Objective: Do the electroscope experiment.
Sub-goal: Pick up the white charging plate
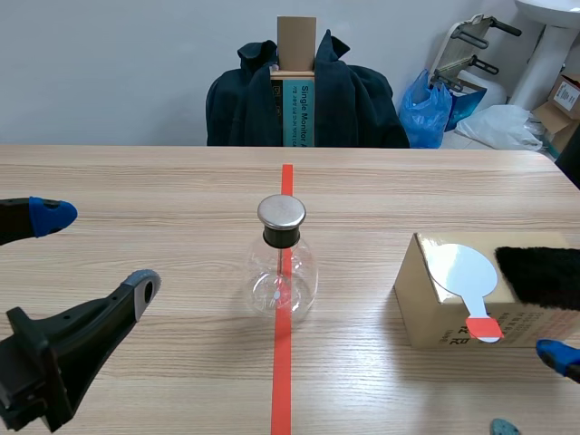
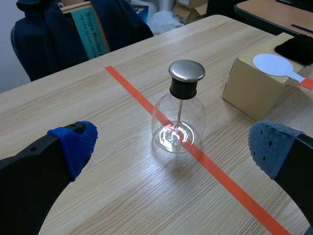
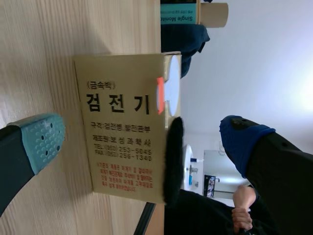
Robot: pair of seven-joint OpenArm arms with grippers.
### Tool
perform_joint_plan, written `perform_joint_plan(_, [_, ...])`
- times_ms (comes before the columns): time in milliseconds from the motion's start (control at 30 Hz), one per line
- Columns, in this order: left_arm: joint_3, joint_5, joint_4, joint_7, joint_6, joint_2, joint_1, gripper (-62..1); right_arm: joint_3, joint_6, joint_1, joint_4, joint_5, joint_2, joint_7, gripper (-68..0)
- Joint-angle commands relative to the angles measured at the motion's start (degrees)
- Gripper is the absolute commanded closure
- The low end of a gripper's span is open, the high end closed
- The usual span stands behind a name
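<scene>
The wooden table (image 1: pixel 136 181) carries a metal-capped glass flask (image 1: pixel 282 281) and, well apart, a cardboard box (image 1: pixel 426 313).

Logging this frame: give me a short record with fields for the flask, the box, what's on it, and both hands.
flask: glass flask with a metal cap, upright on the tape line, untouched
box: cardboard box on the table, on the right arm's side of the flask
on box: white disc with an orange-red handle; black fur beside it
left hand: left hand open, empty, apart from the flask
right hand: right hand open, empty, near the box
</scene>
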Motion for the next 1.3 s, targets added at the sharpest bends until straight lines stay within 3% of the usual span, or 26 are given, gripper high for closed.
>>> perform_joint_plan(0, [-0.1, -0.5, 0.7, -0.8, 0.3, 0.2, 0.1, -62.3, 0.1, -2.8, 0.6, 0.4, -0.1, -0.3, -0.8, -67.9])
perform_joint_plan(367, [-0.1, -0.5, 0.7, -0.8, 0.3, 0.2, 0.1, -62.3, -0.6, -2.8, 9.7, -3.6, -1.3, -3.7, -10.6, -67.9])
perform_joint_plan(833, [-0.1, -0.5, 0.7, -0.7, 0.3, 0.2, 0.1, -62.3, -1.3, -2.8, 14.3, -2.1, -0.8, -5.9, -13.8, -67.9])
perform_joint_plan(1267, [-0.1, -0.5, 0.7, -0.7, 0.3, 0.2, 0.1, -62.3, -3.8, -2.8, 13.4, 0.4, -1.3, -7.4, -16.1, -67.9])
